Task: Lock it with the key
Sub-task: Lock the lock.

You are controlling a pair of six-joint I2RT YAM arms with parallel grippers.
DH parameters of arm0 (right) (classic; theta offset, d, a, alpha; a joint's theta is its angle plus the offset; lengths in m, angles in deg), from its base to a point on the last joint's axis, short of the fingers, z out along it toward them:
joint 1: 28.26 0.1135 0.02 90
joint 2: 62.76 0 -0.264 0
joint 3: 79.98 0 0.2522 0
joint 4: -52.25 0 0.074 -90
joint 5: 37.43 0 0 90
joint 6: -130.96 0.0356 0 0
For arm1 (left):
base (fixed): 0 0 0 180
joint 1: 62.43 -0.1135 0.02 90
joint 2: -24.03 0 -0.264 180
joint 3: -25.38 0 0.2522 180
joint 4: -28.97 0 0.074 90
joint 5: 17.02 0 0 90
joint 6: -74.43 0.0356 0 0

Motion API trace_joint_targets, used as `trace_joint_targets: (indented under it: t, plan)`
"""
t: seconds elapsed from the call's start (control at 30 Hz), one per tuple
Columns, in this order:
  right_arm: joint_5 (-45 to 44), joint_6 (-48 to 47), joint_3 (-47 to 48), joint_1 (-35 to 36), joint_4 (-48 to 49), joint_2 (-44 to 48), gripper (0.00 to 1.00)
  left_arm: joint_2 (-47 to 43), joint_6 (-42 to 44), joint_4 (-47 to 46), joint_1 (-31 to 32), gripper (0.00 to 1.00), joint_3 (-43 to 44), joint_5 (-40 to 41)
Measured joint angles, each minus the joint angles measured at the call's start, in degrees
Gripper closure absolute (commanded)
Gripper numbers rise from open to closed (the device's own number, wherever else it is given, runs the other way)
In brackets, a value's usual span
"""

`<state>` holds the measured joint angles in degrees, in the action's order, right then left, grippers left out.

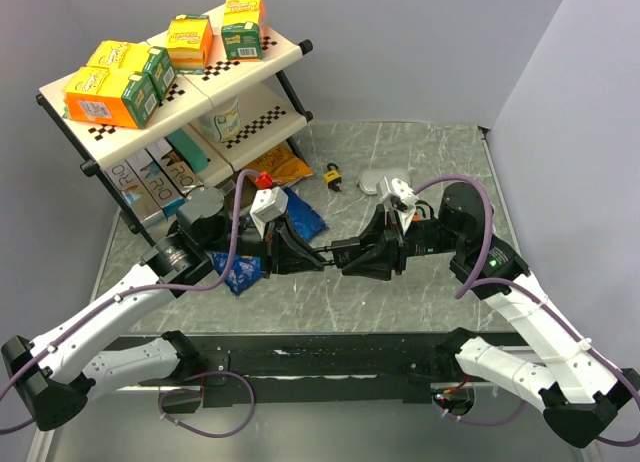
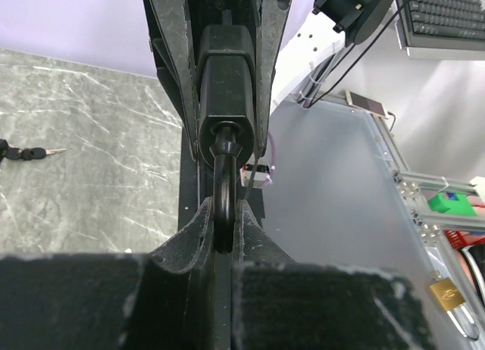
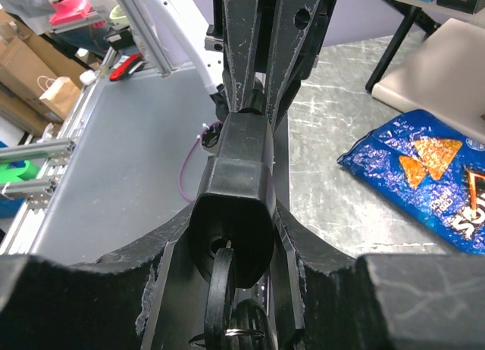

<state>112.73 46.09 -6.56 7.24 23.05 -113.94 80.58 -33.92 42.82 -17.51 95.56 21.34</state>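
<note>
From overhead most of the padlock (image 1: 334, 254) was buried where my two grippers met nose to nose, and the key could not be made out there at all. On my right wrist camera the key (image 3: 220, 293) showed only as a thin black head, edge-on under the keyhole in the padlock's butt end. Its blade was hidden and its wire ring was cut off by the bottom edge, so I could not tell whether it was fully seated. My left gripper (image 2: 225, 217) was pinched tight on the padlock's dark curved shackle (image 2: 224, 176). My right gripper (image 3: 231, 214) was clamped on the flat sides of the blocky black body. At 9 o'clock in the left wrist view a small key bunch (image 2: 32, 152) lay on the table (image 1: 420, 302), half cropped. Overhead, bare veined marble lay open from 3 to 6 o'clock of the grip. A crinkly blue chip bag (image 1: 302, 218) crowded 10 o'clock, a yellow padlock (image 1: 333, 174) sat at 12, and the rack (image 1: 250, 132) rose beyond at 11.
</note>
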Motion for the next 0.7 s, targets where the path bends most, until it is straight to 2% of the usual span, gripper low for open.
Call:
trace_joint_targets:
  t: [0.7]
  plan:
    - [-0.9,3.0,-0.7,2.2,2.6,0.0,1.00,2.8,-5.6,-3.7,2.3,0.99,0.9,-0.3]
